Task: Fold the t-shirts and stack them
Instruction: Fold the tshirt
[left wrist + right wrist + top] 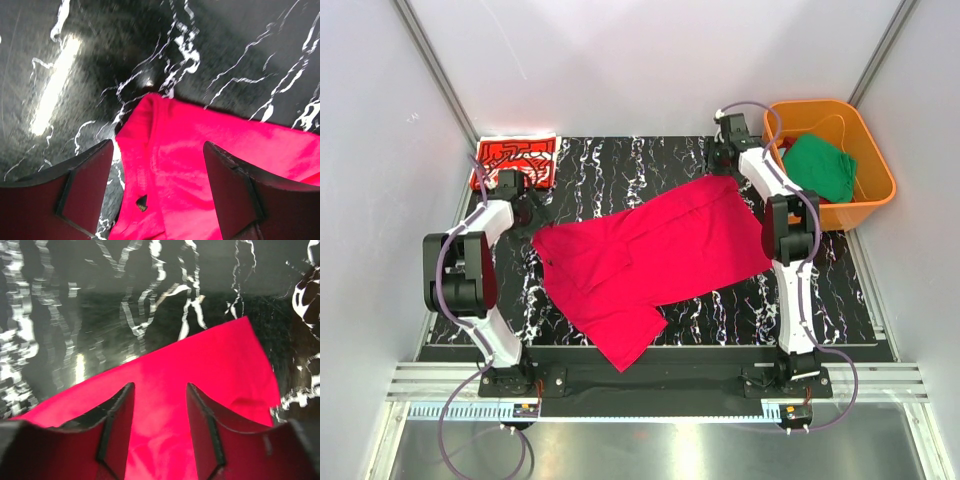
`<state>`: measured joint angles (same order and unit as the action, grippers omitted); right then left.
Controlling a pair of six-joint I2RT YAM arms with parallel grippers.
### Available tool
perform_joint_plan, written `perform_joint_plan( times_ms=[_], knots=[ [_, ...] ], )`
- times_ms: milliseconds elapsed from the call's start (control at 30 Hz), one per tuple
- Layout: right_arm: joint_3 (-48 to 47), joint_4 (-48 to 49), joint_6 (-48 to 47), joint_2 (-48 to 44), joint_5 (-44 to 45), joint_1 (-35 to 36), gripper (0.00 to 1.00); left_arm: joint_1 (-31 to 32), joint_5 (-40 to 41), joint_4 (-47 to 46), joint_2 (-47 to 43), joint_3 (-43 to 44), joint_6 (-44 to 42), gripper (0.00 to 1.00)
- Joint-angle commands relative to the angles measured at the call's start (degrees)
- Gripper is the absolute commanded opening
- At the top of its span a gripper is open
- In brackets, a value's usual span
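A plain crimson-red t-shirt (pixel 655 258) lies spread across the black marbled table (pixel 620 165). My left gripper (pixel 527 213) is open above the shirt's left corner; in the left wrist view its gripper (pixel 158 165) straddles the collar edge and a small black tag (pixel 141 202). My right gripper (pixel 726 158) is half open and closing over the shirt's far right corner; the right wrist view shows the gripper (pixel 160 402) above red cloth (pixel 220 365). A folded red tee with white line print (pixel 517 158) lies at the back left. A green tee (pixel 820 165) lies in the orange tub.
The orange plastic tub (pixel 875 190) stands at the back right, beside the right arm. White walls enclose the table on three sides. The table's near edge meets a metal rail (pixel 650 385) by the arm bases.
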<state>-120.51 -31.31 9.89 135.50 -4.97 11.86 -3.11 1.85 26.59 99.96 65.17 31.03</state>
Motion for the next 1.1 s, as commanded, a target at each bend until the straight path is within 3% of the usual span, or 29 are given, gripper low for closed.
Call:
perform_joint_plan(
  times_ms=[0, 400, 700, 933, 1067],
  knots=[
    [-5.2, 0.0, -1.2, 4.0, 0.6, -0.6, 0.5, -0.2, 0.7, -3.0, 0.8, 2.5, -1.1, 0.75],
    [-7.1, 3.7, 0.4, 8.7, -0.3, -3.6, 0.29, -0.3, 2.6, -1.8, 4.6, 2.9, -0.1, 0.51],
    [-7.6, 4.3, 3.9, 10.5, -0.6, -5.5, 0.25, -1.5, 5.4, -0.4, 6.1, 4.0, 1.0, 0.14],
    [-13.2, -1.2, 9.6, 15.5, 0.4, -8.0, 0.24, -2.7, 5.6, -0.7, 5.8, 3.4, 2.5, 0.01],
    [-15.2, -4.5, 12.6, 15.5, 0.8, -8.8, 0.24, -3.5, 4.7, -2.5, 4.0, 1.5, 4.0, 0.0]
  ],
)
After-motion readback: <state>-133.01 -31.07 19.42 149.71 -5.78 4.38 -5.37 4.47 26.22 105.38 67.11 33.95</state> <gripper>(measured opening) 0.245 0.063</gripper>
